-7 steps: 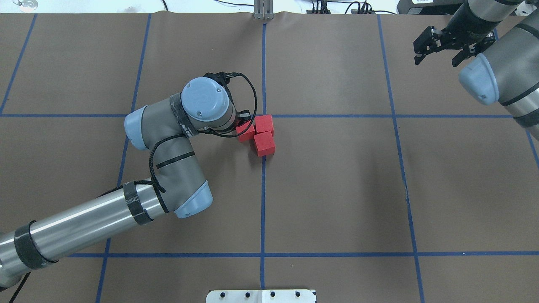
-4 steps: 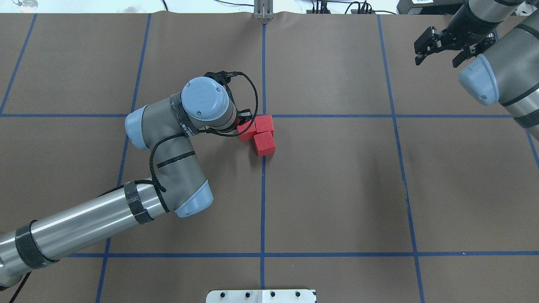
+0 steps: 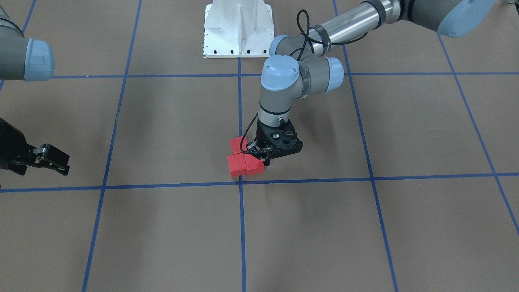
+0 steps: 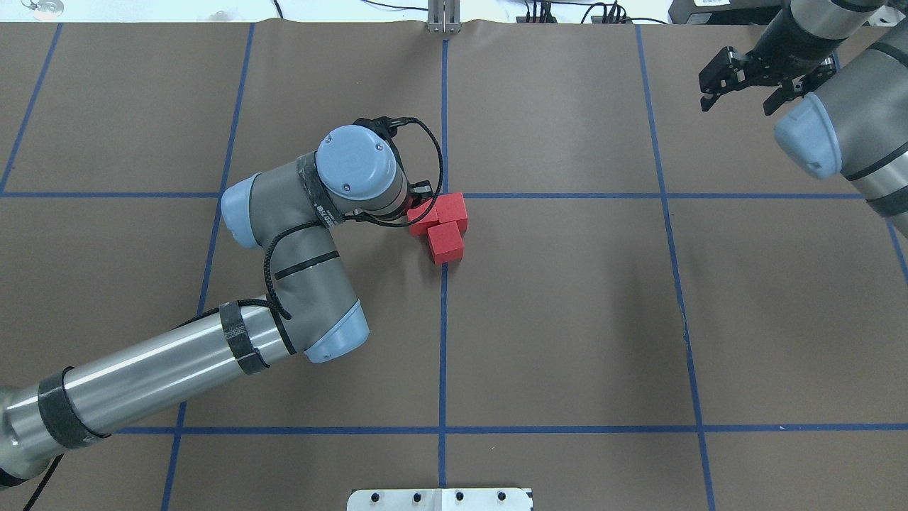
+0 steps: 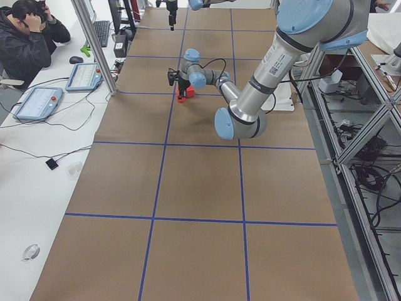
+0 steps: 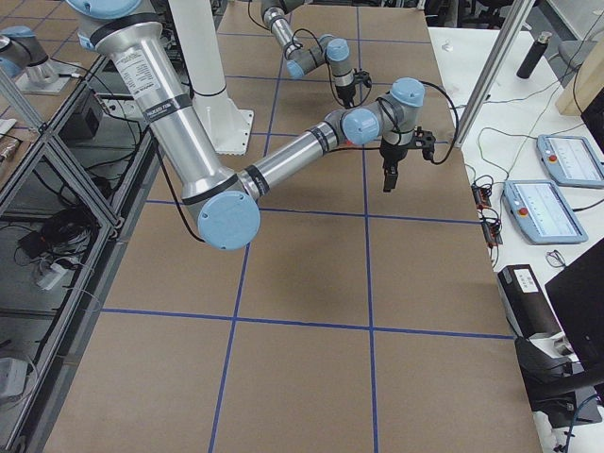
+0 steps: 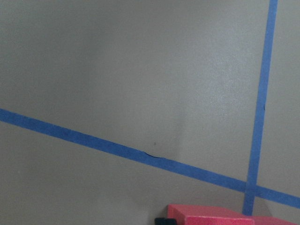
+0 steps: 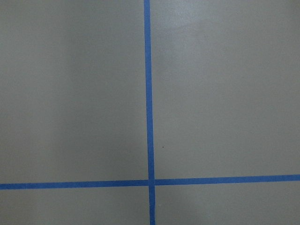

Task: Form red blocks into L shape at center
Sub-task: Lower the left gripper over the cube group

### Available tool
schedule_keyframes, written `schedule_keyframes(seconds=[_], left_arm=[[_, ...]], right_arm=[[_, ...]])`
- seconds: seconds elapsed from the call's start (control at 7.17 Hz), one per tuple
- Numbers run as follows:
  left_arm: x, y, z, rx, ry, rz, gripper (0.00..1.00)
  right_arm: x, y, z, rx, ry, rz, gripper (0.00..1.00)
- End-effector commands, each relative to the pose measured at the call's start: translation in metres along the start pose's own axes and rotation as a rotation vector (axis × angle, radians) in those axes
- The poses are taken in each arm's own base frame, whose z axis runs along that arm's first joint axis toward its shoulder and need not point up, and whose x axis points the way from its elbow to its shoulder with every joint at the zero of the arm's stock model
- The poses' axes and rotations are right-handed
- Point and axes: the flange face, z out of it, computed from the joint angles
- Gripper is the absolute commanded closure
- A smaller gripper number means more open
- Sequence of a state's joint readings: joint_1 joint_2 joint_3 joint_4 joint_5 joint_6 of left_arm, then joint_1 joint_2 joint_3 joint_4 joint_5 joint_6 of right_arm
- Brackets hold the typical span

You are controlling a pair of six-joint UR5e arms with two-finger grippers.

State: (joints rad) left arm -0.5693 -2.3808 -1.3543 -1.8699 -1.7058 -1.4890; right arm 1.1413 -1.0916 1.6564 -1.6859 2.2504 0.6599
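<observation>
Three red blocks lie close together just on the robot's side of the center crossing [image 4: 443, 195] of the blue tape lines. One block [image 4: 452, 208] sits by the crossing, one [image 4: 445, 243] is nearer the robot, and the third [image 4: 423, 221] is beside them on the left. My left gripper [image 4: 420, 207] is low over the floor and shut beside that third block [image 3: 254, 164], which touches its neighbour [image 3: 235, 166]. The left wrist view shows a red block's top [image 7: 211, 214] at its bottom edge. My right gripper [image 4: 740, 89] is open and empty at the far right.
The white robot base [image 3: 237, 28] stands at the table's near edge. A metal post [image 4: 443, 18] stands at the far edge on the middle line. An operator [image 5: 28, 37] sits at a side desk with tablets [image 5: 37, 101].
My left arm has moved slightly to the right, pushing the left block and its neighbour along. My right gripper has stayed still.
</observation>
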Motion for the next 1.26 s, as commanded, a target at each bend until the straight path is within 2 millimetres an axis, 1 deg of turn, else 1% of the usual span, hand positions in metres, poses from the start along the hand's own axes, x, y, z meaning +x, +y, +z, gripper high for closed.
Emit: schedule_keyframes(seconds=[0.0,0.28,0.42,0.7,0.84,0.98,1.12], left_arm=[[-0.002,-0.011,-0.003,0.010,-0.001,-0.004,1.00],[-0.010,-0.047,-0.014,0.024,-0.003,-0.025,1.00],[-0.012,-0.051,-0.019,-0.038,0.003,-0.026,1.00],[-0.007,-0.047,-0.031,-0.058,0.009,-0.039,1.00],[-0.006,-0.039,-0.039,-0.064,-0.006,-0.050,1.00],[0.000,-0.030,-0.041,-0.073,-0.008,-0.097,1.00],[0.004,-0.016,-0.038,-0.085,-0.008,-0.108,1.00]], right_arm=[[0.001,0.000,0.001,0.000,0.002,0.001,0.01],[0.000,0.000,0.000,0.001,0.001,0.002,0.01],[0.000,0.000,0.000,0.001,0.001,0.001,0.01],[0.000,0.000,0.000,0.001,0.001,0.002,0.01],[0.001,0.000,0.001,0.000,0.002,0.002,0.01],[0.001,0.000,0.001,0.000,0.002,0.002,0.01],[0.002,0.000,0.002,-0.002,0.004,0.004,0.01]])
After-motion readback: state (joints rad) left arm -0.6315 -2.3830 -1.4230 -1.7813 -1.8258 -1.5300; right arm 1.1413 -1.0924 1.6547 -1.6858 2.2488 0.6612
